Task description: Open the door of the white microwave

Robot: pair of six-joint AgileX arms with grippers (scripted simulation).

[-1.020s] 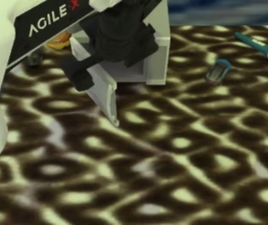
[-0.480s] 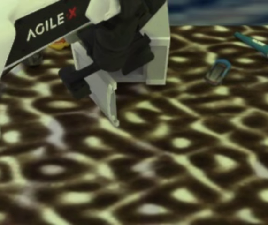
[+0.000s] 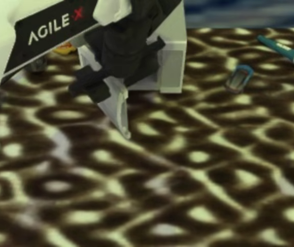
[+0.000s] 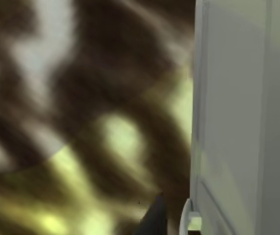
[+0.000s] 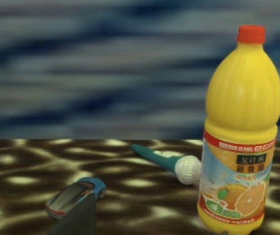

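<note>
From above, the microwave is a white box at the far edge of the table, a bit left of the middle. Its door is swung out toward the near side, hinged at the box's left front corner, and stands at a slant. The door is off-white, with a pale bar handle running along its free edge down to a point on the table. The left arm is white with a black band, and it reaches over the box from the left. Its black left gripper sits right at the door, at the door's free edge beside the handle; I cannot tell how wide its fingers are. A small blue car and a teal brush lie well to the right of the box. Something orange peeks out behind the left arm. In the left wrist view, the door fills one side as a flat off-white panel with a raised frame, the handle shows as a pale curved bit at its edge, and a dark finger is just beside it. In the right wrist view, a yellow juice bottle with a red cap stands upright, with the brush and the car lying near it; the right gripper does not show clearly.
</note>
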